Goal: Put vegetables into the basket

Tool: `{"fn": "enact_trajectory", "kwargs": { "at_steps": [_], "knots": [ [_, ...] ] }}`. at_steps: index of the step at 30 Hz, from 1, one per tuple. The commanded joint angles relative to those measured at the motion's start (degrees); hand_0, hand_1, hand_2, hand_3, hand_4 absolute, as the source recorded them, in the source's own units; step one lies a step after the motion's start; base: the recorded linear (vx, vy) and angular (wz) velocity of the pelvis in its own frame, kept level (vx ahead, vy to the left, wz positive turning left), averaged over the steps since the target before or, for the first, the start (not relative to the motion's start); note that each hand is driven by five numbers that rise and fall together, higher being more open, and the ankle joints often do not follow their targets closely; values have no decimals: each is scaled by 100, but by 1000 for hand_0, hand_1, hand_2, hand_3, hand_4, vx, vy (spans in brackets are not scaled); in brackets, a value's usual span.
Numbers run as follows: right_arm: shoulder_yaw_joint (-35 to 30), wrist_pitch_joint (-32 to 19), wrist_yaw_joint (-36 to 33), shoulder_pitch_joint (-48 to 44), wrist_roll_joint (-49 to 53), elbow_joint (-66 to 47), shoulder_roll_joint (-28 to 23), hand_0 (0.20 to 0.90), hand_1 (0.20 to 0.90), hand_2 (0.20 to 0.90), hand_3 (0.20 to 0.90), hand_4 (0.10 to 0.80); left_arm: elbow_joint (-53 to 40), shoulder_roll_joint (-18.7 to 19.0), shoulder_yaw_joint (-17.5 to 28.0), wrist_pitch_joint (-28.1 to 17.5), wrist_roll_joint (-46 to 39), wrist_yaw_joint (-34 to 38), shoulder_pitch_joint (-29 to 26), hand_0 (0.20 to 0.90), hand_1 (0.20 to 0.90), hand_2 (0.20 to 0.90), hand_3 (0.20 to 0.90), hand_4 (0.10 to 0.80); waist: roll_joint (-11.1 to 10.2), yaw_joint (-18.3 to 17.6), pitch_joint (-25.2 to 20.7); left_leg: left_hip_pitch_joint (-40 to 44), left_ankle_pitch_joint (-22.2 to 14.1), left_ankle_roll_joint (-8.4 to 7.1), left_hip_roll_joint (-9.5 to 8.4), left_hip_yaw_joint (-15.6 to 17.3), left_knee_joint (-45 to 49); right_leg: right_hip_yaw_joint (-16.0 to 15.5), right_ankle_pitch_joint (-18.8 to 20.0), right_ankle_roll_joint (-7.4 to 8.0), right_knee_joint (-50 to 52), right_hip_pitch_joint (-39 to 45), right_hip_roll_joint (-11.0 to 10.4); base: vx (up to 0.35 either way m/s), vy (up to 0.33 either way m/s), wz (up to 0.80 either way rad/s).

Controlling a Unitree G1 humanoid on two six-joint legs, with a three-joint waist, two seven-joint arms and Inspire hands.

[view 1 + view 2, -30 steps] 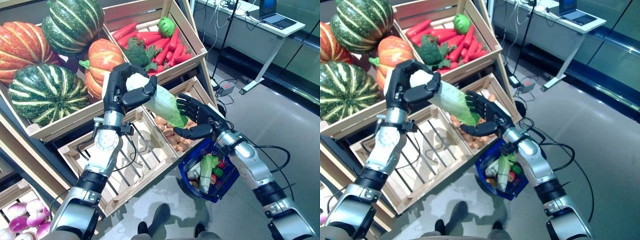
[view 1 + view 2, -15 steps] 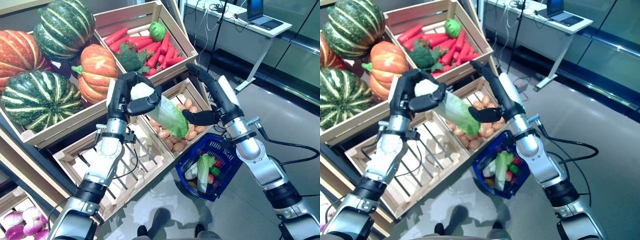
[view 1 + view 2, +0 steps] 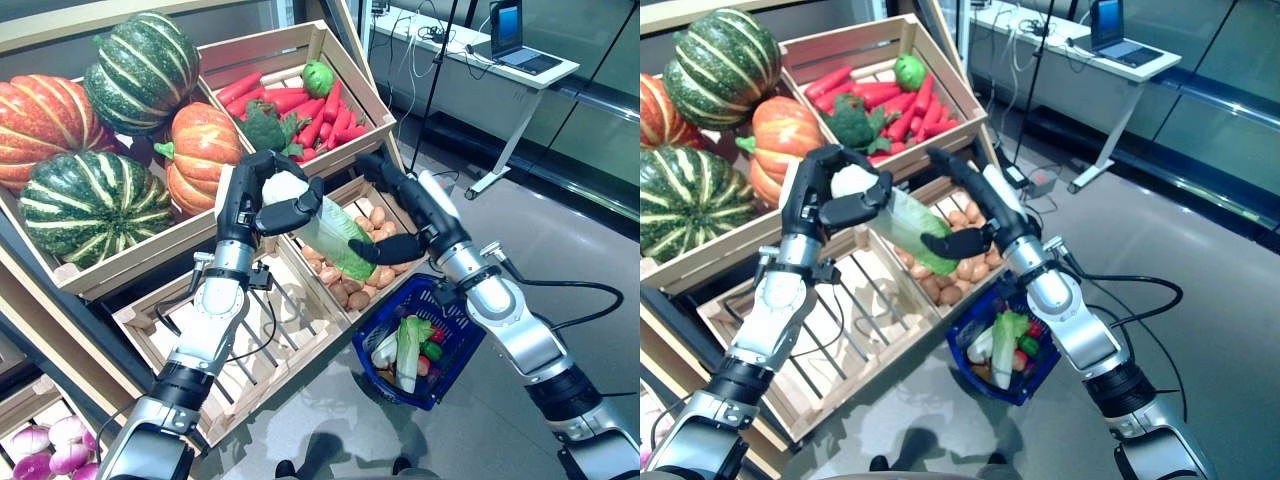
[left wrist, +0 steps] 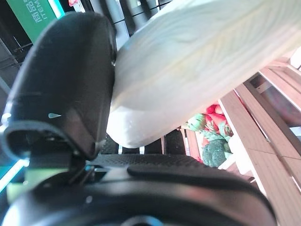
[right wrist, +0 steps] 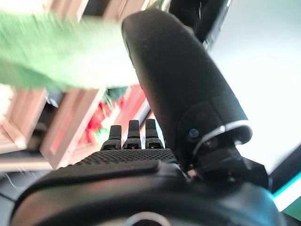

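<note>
My left hand [image 3: 250, 190] is shut on the white base of a long cabbage [image 3: 330, 225] and holds it out level in front of the stand. The cabbage also shows in the left wrist view [image 4: 197, 61]. My right hand [image 3: 420, 210] is open at the cabbage's green leafy end, fingers straight behind it and thumb over its near side. In the right wrist view the green leaves [image 5: 47, 66] lie just past its thumb. The blue basket [image 3: 452, 312] stands on the floor below my right arm. It holds a green-and-white leafy vegetable [image 3: 408, 345] and small red and green pieces.
The wooden stand fills the left, with a bare slatted crate [image 3: 230, 330] below my left arm and a crate of small brown vegetables [image 3: 350, 285] under the cabbage. A desk with a laptop [image 3: 505, 50] stands at the back right. Grey floor lies to the right.
My right hand has risen a little at the cabbage's leafy end, with its thumb now over the near side of the leaves. The left hand still holds the cabbage. The camera has shifted a little.
</note>
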Motion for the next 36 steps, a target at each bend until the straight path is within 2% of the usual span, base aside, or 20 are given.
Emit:
{"fn": "enact_trajectory", "kwargs": {
  "at_steps": [1, 12, 17, 24, 29, 36],
  "knots": [
    [8, -252, 227, -503, 678, 87, 245, 900, 900, 900, 900, 800, -234, -39, -39, -663, -158, -43, -591, 300, 300, 300, 300, 400, 64, 187, -653, -13, -376, -145, 150, -127, 7, -8, 88, -23, 96, -97, -105, 21, -5, 15],
    [257, 1, 846, -675, 1828, 787, 666, 900, 900, 900, 900, 800, -430, -115, -241, -589, -334, -493, -680, 300, 300, 300, 300, 400, 18, 311, -694, -18, -378, -151, 151, -209, 7, -99, 77, -48, 83, -49, -128, 10, -1, 7],
    [347, 89, 815, -903, 2004, 1141, 808, 900, 900, 900, 900, 800, -397, -183, -382, -517, -632, -773, -734, 300, 300, 300, 300, 400, -4, 365, -734, -7, -384, -156, 155, -233, 7, -148, 76, -58, 67, -16, -134, 5, 0, 2],
    [338, 246, 463, -1236, 1317, 1402, 827, 900, 900, 900, 900, 800, -726, -340, -567, -353, -933, -1184, -610, 300, 300, 300, 300, 400, -25, 432, -737, -22, -393, -148, 149, -267, 7, -165, 78, -71, 64, -25, -132, -3, 0, 3],
    [458, 458, 183, -1583, 346, 1533, 759, 900, 900, 900, 900, 800, -1002, -506, -706, -257, -1132, -1313, -594, 300, 300, 300, 300, 400, -35, 465, -722, -20, -409, -138, 142, -265, 7, -169, 80, -72, 60, -23, -140, -2, 0, 1],
    [637, 792, 66, -1944, -22, 1883, 843, 900, 900, 900, 900, 800, -1229, -659, -833, -213, -1461, -1420, -638, 300, 300, 300, 300, 400, -54, 500, -717, -25, -418, -132, 136, -277, 7, -177, 84, -76, 58, -27, -144, 0, 0, 0]
  ]
}}
